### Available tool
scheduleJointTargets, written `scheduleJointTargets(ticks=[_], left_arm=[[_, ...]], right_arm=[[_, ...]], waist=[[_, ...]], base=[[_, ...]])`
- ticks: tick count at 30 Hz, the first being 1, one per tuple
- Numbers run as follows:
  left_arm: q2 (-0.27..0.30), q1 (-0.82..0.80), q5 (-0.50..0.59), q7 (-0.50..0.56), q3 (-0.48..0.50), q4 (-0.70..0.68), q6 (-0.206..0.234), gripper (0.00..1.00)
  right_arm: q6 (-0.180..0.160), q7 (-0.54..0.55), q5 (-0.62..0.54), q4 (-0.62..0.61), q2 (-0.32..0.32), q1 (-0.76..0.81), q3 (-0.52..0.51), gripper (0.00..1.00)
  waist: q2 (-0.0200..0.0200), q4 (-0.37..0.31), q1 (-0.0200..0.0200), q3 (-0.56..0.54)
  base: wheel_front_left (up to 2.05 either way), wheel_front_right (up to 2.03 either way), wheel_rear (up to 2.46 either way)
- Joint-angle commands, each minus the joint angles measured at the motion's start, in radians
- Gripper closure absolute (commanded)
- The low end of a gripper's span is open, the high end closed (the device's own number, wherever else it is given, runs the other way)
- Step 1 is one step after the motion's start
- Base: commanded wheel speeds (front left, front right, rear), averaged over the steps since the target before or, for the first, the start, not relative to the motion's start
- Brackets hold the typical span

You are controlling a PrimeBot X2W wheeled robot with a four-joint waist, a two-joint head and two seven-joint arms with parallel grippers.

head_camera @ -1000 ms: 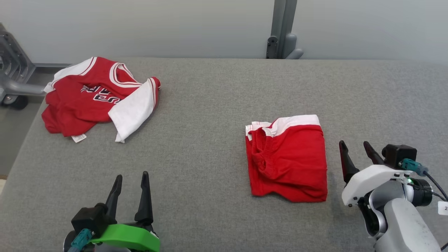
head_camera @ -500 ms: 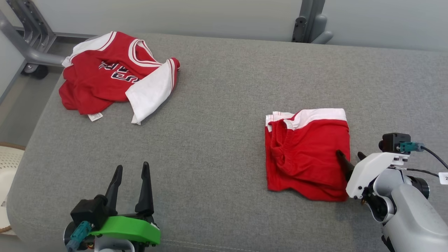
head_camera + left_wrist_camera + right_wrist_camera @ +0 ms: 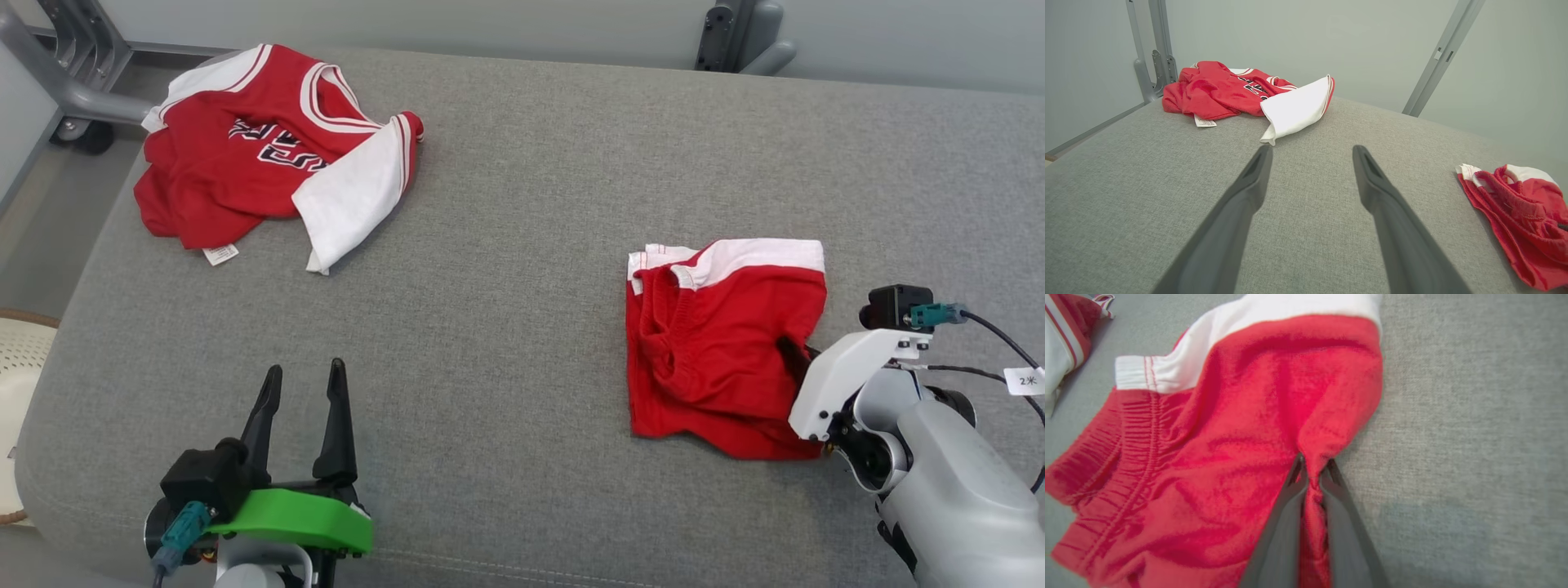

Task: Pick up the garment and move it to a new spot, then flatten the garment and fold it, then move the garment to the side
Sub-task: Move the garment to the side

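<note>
Shorts [image 3: 718,343] edge pinched by right fingers [image 3: 1286,531]; cushion [image 3: 506,327] stretches leftward.

cable tag [image 3: 1027,380]: "2" plus unclear character | jersey lettering [image 3: 276,152]: folded, unreadable

The red shorts [image 3: 718,343] with a white band lie folded into a rough square on the right side of the grey cushion [image 3: 506,327]. Their right edge is bunched up, pinched by the right gripper [image 3: 1312,473].
</note>
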Motion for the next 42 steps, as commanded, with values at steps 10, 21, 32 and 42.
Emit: scheduleJointTargets(ticks=[10,21,32,42], left_arm=[[-0.010,-0.067,0.049,0.000,-0.031,-0.010,-0.027,0.00],[-0.009,-0.129,0.072,0.000,-0.050,0.003,-0.039,0.00],[0.023,-0.196,0.099,0.014,-0.077,0.017,-0.045,0.00],[0.026,-0.200,0.088,0.019,-0.087,0.017,-0.036,0.00]], right_arm=[[0.000,-0.077,0.020,0.040,-0.076,-0.102,0.084,1.00],[0.000,-0.107,0.033,0.054,-0.098,-0.203,0.128,1.00],[0.000,-0.150,0.044,0.122,-0.041,-0.318,0.195,1.00],[0.000,-0.197,0.040,0.209,-0.038,-0.407,0.254,1.00]], waist=[[0.0099,-0.132,0.0000,0.053],[0.0099,-0.368,0.0000,0.123],[0.0099,-0.557,0.0000,0.186],[0.0099,-0.521,0.0000,0.184]], base=[[0.00,0.00,0.00],[0.00,0.00,0.00],[0.00,0.00,0.00],[0.00,0.00,0.00]])
